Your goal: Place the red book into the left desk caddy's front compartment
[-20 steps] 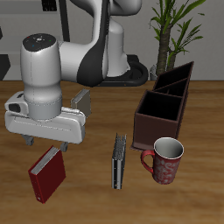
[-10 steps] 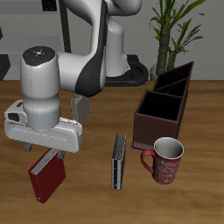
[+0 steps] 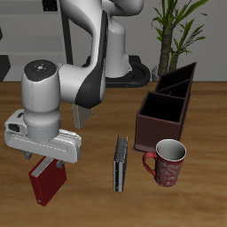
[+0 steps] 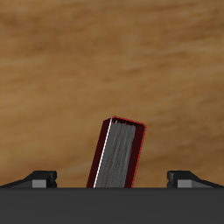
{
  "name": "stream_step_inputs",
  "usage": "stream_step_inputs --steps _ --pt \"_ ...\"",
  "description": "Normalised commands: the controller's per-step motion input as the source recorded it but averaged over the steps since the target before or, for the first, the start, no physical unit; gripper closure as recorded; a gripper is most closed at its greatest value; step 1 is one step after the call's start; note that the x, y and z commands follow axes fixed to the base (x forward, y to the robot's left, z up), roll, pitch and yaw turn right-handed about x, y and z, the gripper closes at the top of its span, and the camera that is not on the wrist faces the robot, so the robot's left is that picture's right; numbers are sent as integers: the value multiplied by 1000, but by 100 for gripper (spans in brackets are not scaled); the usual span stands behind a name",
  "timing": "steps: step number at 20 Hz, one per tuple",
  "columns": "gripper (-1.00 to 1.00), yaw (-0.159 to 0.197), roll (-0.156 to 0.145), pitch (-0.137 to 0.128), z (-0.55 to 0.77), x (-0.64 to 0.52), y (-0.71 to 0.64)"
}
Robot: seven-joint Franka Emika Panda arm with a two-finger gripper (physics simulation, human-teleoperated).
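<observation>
The gripper (image 3: 49, 165) hangs low over the red book (image 3: 47, 183), fingers (image 4: 40, 178) spread wide with nothing between them; the wrist view shows the book (image 4: 117, 155) standing on edge on the table (image 3: 89, 199) between the two tips (its pale page edges face the camera). The arm covers the book's far end in the exterior view. Well off to the side stands the left desk caddy (image 3: 164, 110), its black-lined compartments holding nothing visible. A mug (image 3: 167, 163) sits just before it, a grey book (image 3: 120, 162) between.

- Bare wood lies all round the red book (image 3: 47, 182).
- A dark book (image 3: 120, 162) and a mug (image 3: 166, 162) stand before the left desk caddy (image 3: 164, 113).
</observation>
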Motion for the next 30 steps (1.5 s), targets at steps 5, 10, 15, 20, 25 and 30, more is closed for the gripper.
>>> stream_step_inputs --steps 5,10,15,20,25,30 --pt "-100 -28 -19 23 -145 0 -86" --pt "-100 -19 -17 40 -208 37 -63" --pt "-100 -17 -11 12 -47 19 3" --pt "-100 -24 -12 14 -30 30 -12" --pt "100 -33 -19 32 -189 43 -77" --pt "100 -14 3 1 -52 -2 24"
